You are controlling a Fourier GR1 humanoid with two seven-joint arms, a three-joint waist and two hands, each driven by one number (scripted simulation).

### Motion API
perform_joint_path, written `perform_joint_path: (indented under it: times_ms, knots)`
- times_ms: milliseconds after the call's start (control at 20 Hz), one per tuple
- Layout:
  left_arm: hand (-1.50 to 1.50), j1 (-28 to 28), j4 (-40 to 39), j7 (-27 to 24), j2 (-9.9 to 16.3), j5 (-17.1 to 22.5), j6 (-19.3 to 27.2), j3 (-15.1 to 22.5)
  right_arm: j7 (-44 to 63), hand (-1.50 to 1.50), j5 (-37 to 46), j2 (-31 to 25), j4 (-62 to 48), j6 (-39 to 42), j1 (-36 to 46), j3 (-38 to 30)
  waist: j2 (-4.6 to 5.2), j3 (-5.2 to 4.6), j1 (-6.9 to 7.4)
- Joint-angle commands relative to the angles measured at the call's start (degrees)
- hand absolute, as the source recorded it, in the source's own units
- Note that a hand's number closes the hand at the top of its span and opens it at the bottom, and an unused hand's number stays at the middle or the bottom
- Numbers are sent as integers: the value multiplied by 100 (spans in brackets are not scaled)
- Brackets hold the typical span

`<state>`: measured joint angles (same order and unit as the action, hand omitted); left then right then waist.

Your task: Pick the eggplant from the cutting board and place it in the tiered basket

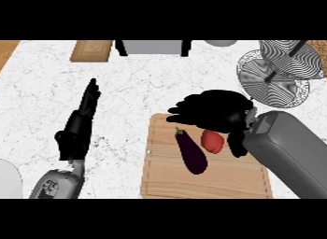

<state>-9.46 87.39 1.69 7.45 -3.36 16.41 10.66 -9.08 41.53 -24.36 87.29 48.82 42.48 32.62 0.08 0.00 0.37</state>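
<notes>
Head view: eggplant (192, 153) below right robot hand (215, 111)

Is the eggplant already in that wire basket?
No, the eggplant lies on the cutting board beside a red vegetable, apart from the tiered basket.

Kitchen counter w/ white marbled top (159, 88). Landmark: wooden cutting board (221, 179), eggplant (192, 151) & a red veg (212, 141) lying on it. Up and right of board, wire tiered basket (280, 70). Up and left of board, small wooden block (92, 50) at counter's far edge.
</notes>
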Motion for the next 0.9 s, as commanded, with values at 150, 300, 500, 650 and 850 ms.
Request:
perform_joint_path:
  times_ms: [150, 300, 500, 650, 850]
  knots:
    - [0, 108, 64, 55, -48, -10, -103, -160, -432, -150, 613, 361, -928, -362, -100, -14, 8, 0, 30]
    - [0, 147, 98, -39, -27, -47, -243, -175, -907, -150, 671, 49, -923, -238, -156, -248, -1, 0, 2]
    - [0, 371, 848, 512, -77, -176, -150, -39, -814, -150, 809, 348, -745, -322, -479, -95, -12, 2, 18]
    - [0, -192, 119, 319, -123, -150, -243, -310, -953, -150, 1077, 549, -1002, -586, -533, 48, -2, 0, -13]
    - [0, 173, -45, -149, -199, -169, -305, -313, -1393, -150, 1088, 459, -1375, -394, -175, -227, 0, -1, 1]
